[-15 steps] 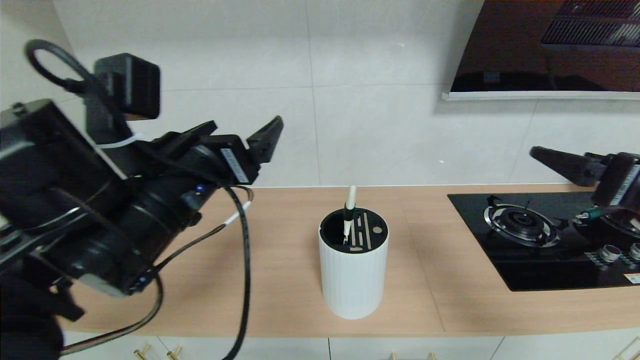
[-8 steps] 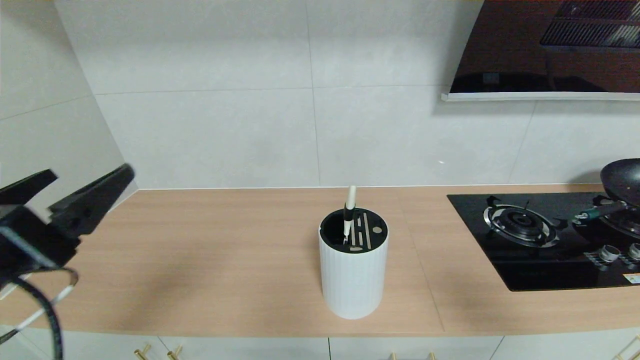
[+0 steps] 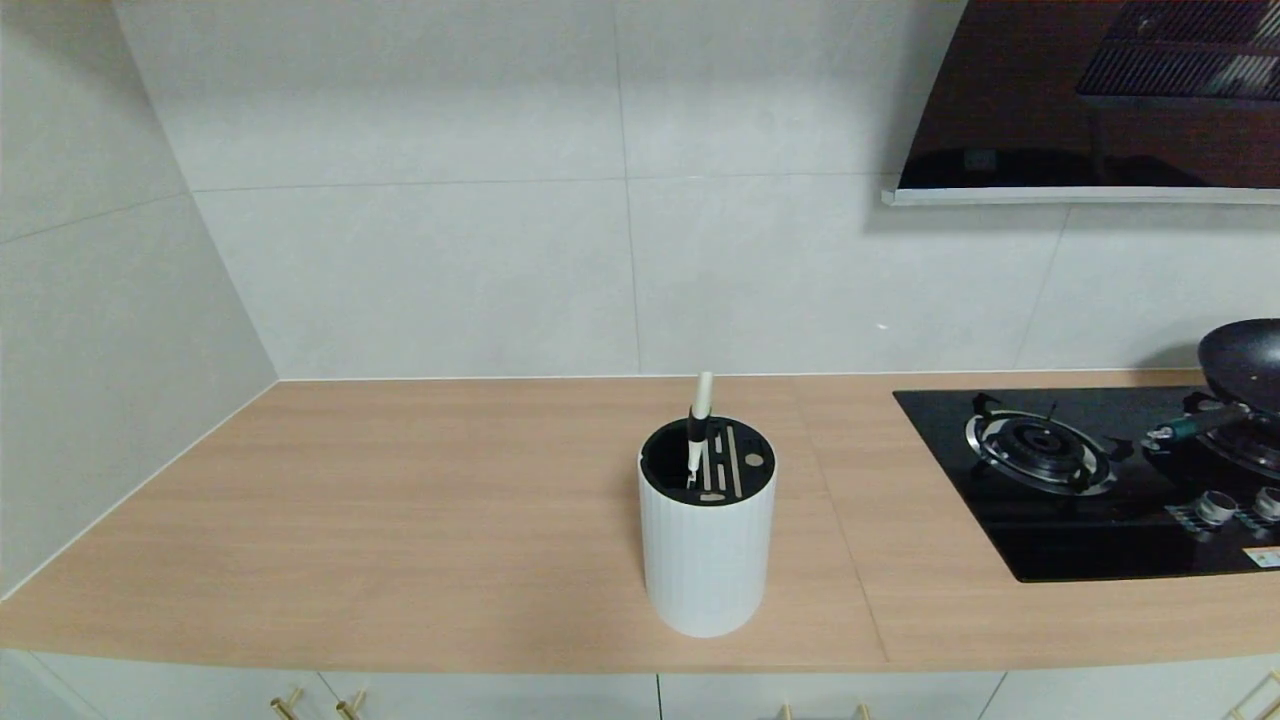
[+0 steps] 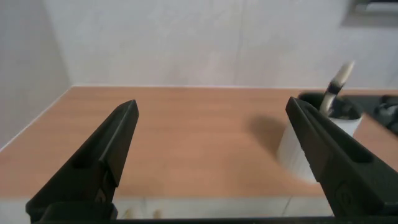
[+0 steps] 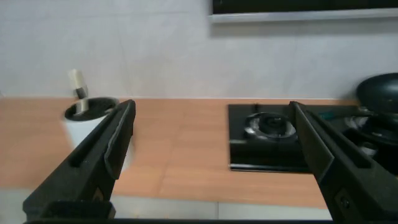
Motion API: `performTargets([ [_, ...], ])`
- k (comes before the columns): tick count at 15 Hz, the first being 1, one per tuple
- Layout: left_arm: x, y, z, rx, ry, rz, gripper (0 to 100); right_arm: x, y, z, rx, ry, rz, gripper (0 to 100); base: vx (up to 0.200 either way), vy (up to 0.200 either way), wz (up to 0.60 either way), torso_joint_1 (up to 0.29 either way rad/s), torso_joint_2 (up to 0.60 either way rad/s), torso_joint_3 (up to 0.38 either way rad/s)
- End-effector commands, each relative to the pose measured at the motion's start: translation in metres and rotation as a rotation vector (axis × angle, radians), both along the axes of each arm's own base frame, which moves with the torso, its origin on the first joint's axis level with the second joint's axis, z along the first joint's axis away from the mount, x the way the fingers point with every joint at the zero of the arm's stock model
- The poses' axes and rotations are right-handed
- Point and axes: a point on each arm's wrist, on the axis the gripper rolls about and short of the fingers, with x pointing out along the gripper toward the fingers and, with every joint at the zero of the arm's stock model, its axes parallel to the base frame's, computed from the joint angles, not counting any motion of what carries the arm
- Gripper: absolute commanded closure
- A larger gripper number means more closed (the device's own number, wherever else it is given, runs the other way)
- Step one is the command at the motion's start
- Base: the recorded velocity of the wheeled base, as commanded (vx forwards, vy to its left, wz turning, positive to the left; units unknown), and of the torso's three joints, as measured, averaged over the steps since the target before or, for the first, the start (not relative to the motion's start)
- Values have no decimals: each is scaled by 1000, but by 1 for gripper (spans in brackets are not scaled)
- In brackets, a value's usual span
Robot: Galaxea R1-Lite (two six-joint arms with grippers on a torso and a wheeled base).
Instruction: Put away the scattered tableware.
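A white ribbed cylindrical holder with a black slotted top stands on the wooden counter, near its front edge. One utensil with a pale handle sticks up from a slot. The left gripper is open with nothing between its fingers, held off the counter's front, and the holder lies ahead of it beside one finger. The right gripper is open too, with nothing in it. The holder sits by one of its fingers and the hob lies ahead.
A black gas hob with burners takes up the counter's right end, with a dark pan at its far right. A range hood hangs above. Tiled walls close the back and left. Cabinet handles show below the counter.
Both arms have drawn back out of the head view: the left arm swept down and left, the right arm left off the right edge. The holder and utensil stayed put.
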Motion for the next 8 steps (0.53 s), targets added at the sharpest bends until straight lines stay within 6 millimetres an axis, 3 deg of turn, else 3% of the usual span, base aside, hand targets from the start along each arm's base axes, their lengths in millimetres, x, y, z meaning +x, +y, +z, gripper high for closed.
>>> performTargets([
  [1,-22,-2,-9,-10,-107,115,0,-5,4,-27,-11,-19,-21,0,0,0,0,0,0,0],
  [4,-29,-6,-26,26,-120,152,0,6,4,-44,-9,42,-39,0,0,0,0,0,0,0],
  [8,-1,-6,-79,47,80,111,0,31,4,-86,-51,85,-51,0,0,0,0,0,0,0],
])
